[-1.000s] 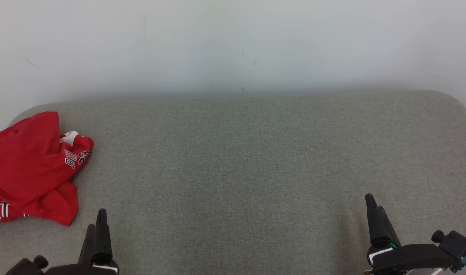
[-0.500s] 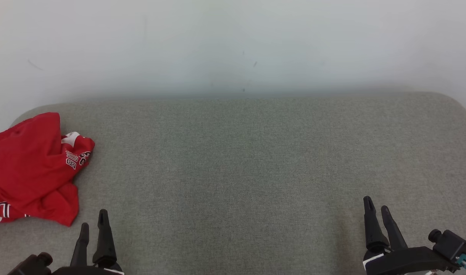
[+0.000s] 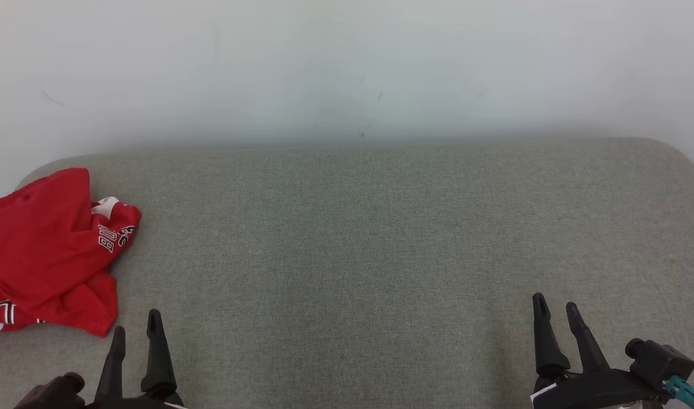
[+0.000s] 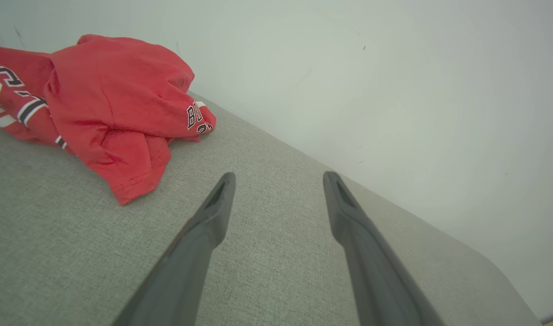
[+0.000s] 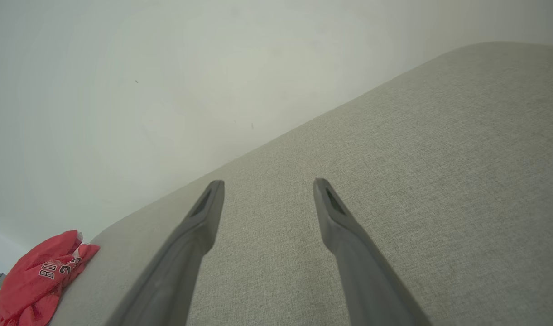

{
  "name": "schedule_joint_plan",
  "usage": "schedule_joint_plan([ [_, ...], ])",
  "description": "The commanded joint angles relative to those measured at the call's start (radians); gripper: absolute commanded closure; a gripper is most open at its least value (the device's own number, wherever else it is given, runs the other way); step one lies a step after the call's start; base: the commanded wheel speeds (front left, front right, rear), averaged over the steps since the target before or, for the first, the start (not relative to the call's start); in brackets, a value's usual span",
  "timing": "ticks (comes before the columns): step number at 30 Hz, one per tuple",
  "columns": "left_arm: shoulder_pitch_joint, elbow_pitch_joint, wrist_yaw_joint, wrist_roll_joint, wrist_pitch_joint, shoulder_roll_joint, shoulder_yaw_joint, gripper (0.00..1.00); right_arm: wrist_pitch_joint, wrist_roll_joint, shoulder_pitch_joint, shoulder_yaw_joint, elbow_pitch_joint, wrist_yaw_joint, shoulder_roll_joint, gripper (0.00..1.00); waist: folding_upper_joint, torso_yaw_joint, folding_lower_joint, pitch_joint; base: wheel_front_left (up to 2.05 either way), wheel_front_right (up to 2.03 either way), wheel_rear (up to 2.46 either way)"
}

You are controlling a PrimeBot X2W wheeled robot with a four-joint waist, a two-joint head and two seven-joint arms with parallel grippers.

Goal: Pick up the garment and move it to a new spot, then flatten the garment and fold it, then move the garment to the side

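Observation:
The garment (image 3: 45, 250) is a red jersey with black-and-white lettering, crumpled in a heap at the far left of the grey upholstered surface (image 3: 347, 238). It also lies at the upper left of the left wrist view as the garment (image 4: 99, 104), and small at the lower left of the right wrist view as the garment (image 5: 40, 276). My left gripper (image 3: 135, 319) stands open at the lower left, just right of the heap's near corner and apart from it. My right gripper (image 3: 556, 302) is open at the lower right, far from the cloth. Nothing sits between either pair of fingers.
A pale wall (image 3: 347, 68) rises directly behind the grey surface. The surface rounds off at its back left and back right corners (image 3: 665, 147). A wide stretch of grey fabric lies between the two grippers.
Both grippers have turned about their own axis, so each pair of fingers now shows side by side with a gap. The right gripper drifted slightly left. The garment has not moved.

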Motion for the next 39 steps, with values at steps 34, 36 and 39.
schedule_joint_plan([
  [34, 0.039, -0.066, -0.045, 0.345, -0.091, 0.044, -0.024, 0.00, -0.090, -0.347, 0.009, -0.013, -0.030, 0.004, -0.005, 0.00, 0.0000, -0.001, 0.0000, -0.006, 0.00, 0.00, 0.00],
  [36, 0.042, -0.072, -0.048, 0.359, -0.095, 0.047, -0.023, 0.00, -0.095, -0.361, 0.011, -0.013, -0.029, 0.004, -0.005, 0.00, 0.0000, -0.001, 0.0000, -0.007, 0.00, 0.00, 0.00],
  [39, 0.044, -0.074, -0.050, 0.379, -0.101, 0.050, -0.023, 0.00, -0.101, -0.381, 0.015, -0.013, -0.030, 0.004, -0.005, 0.00, 0.0000, -0.001, 0.0000, -0.008, 0.00, 0.00, 0.00],
])
